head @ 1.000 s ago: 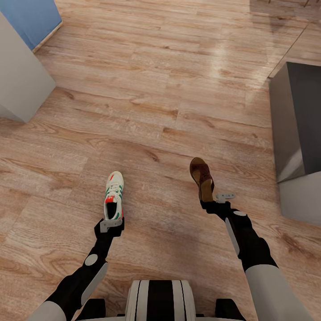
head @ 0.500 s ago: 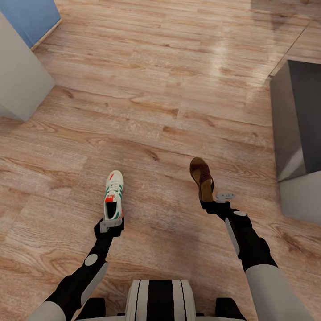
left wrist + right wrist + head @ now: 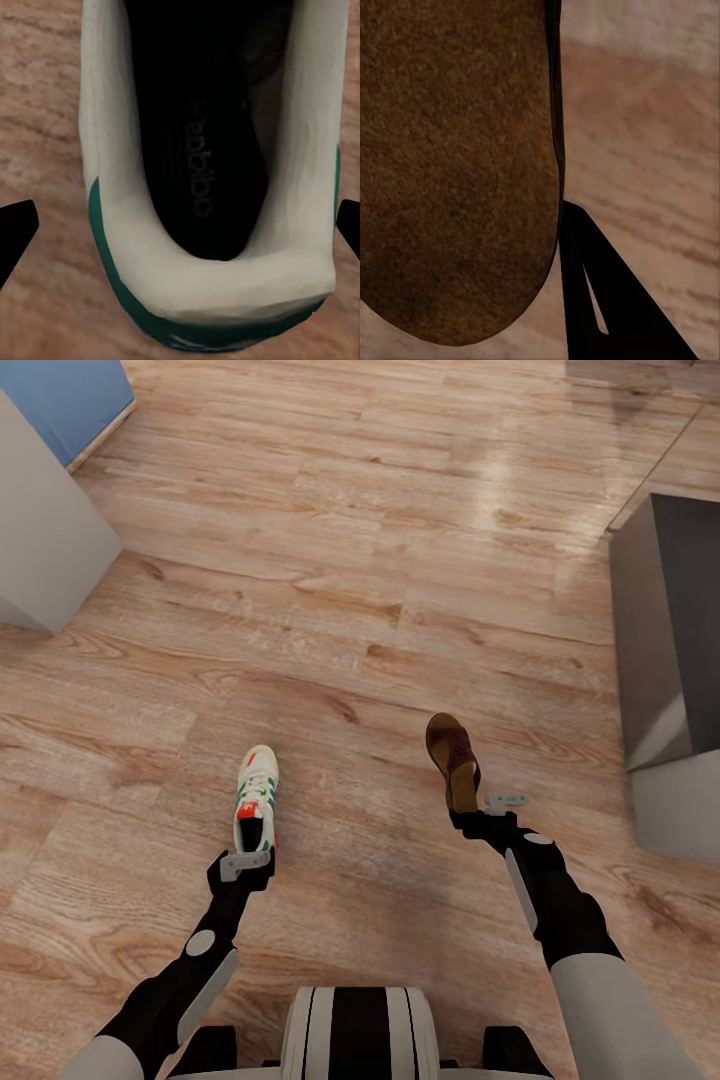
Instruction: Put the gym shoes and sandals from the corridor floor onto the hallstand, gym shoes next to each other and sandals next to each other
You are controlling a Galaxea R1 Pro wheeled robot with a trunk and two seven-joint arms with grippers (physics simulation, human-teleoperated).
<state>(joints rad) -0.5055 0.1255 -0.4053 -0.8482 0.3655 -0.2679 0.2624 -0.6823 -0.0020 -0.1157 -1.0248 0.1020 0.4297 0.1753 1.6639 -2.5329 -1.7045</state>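
Your left gripper [image 3: 243, 860] has its fingers [image 3: 16, 231] pinching the heel of the gym shoe [image 3: 256, 798]; in the left wrist view the dark tips sit on either side of the white heel collar [image 3: 225, 289], with the dark insole open between them; the shoe points away from you, above the corridor floor [image 3: 330, 610]. Your right gripper [image 3: 478, 815] grips the heel end of the sandal [image 3: 452, 758], one dark finger [image 3: 592, 300] pressed along the edge of its brown sole; the sandal also points away from you, held off the planks. Further out, a pale grey panel [image 3: 45, 550] stands at your left with a blue surface [image 3: 75, 400] behind it; a dark grey block [image 3: 665, 630] sits at your right.
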